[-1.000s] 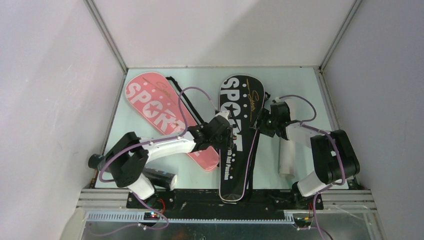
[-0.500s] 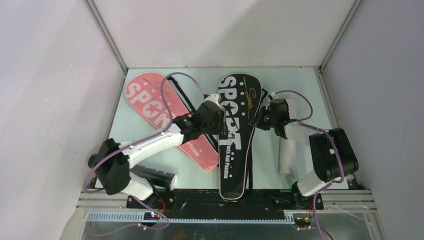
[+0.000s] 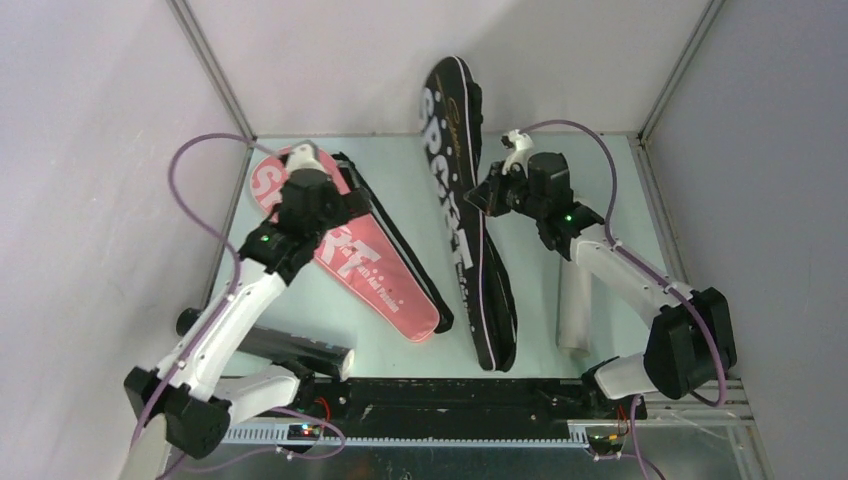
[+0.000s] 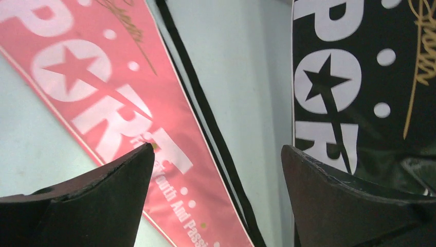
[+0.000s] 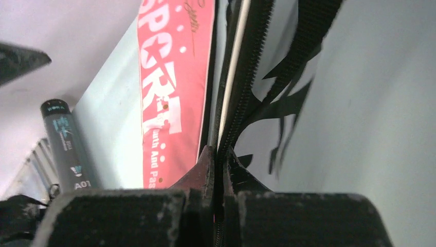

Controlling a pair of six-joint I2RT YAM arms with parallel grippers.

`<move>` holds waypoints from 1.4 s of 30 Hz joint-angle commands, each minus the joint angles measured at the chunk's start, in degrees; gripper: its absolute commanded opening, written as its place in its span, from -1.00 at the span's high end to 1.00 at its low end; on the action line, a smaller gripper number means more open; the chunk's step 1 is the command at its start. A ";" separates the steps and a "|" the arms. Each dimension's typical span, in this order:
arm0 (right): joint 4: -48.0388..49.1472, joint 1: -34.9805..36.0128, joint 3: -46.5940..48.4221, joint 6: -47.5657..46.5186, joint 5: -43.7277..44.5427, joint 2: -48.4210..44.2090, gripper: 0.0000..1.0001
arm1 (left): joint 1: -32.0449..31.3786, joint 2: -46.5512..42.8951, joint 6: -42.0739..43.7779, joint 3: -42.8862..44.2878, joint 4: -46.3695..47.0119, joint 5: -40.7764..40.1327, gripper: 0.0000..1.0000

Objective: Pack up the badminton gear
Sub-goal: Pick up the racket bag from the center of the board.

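The black SPORT cover point(image 3: 462, 215) stands tilted on its long edge, its head lifted toward the back wall and its tail on the table near the front. My right gripper point(image 3: 490, 196) is shut on its zipper edge point(image 5: 229, 123), with the pads point(image 5: 208, 164) pinching the seam. A pink SPORT cover point(image 3: 365, 265) lies flat on the left, a black strap point(image 4: 205, 116) along its side. My left gripper point(image 3: 320, 200) hovers open above the pink cover point(image 4: 103, 87), holding nothing, with the black cover point(image 4: 349, 77) to its right.
A black shuttle tube point(image 3: 300, 350) lies near the left arm's base and also shows in the right wrist view point(image 5: 67, 149). A white tube point(image 3: 573, 310) lies under the right arm. White walls close in the table on three sides.
My right gripper shut on the black cover's edge and lifted it from flat to tilted on its side. My left gripper opened, let go and drew back left over the pink cover.
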 commanded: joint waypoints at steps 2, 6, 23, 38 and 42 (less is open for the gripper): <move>4.22 8.76 9.82 -23.78 6.81 0.19 1.00 | 10.09 -5.24 -0.59 -1.29 0.60 7.64 -0.99; 2.52 11.06 16.59 -35.16 11.21 4.90 1.00 | 16.97 -7.00 -0.16 -0.03 -0.57 12.76 -0.99; 5.60 18.45 20.70 -62.22 13.92 21.01 1.00 | 44.84 -4.93 -10.49 0.10 0.19 21.73 -0.99; 16.39 26.11 4.40 -62.39 15.74 18.33 1.00 | 46.96 -8.31 -21.15 -6.79 1.15 25.07 -0.81; 16.48 26.53 3.80 -61.18 15.65 17.16 1.00 | 46.96 -8.11 -20.91 -5.59 -1.08 25.15 -0.79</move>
